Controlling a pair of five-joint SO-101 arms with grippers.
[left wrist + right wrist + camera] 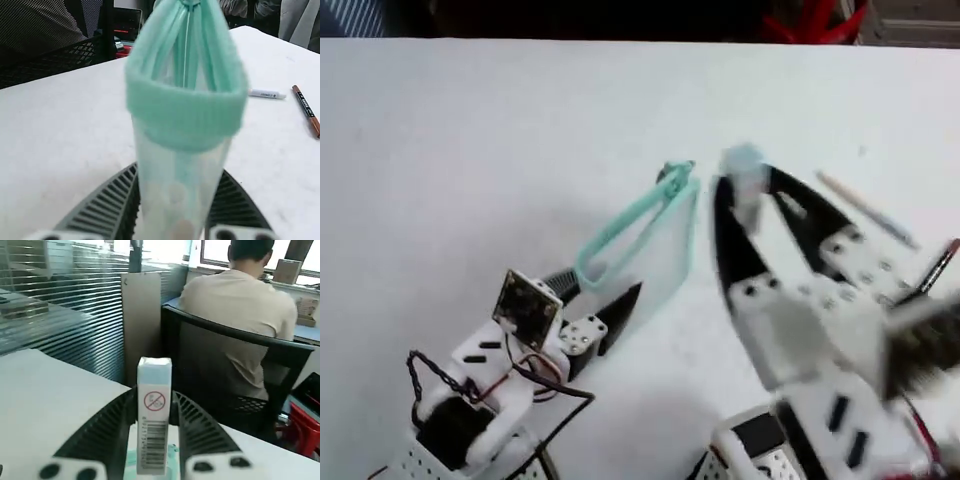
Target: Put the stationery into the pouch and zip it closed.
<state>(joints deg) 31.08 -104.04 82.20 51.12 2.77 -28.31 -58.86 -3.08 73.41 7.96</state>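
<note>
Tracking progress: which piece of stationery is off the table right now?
The small pale blue box, clamped upright in the right gripper. The white pen and the brown marker lie on the table.

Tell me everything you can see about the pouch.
The pouch is a slim bag with clear, soft-looking plastic sides and a mint-green zipper band round its mouth. The zip is undone, the mouth gaping in a long narrow loop, with what looks like the pull at its far end. The left gripper holds its near end, jaws closed on either side.
</note>
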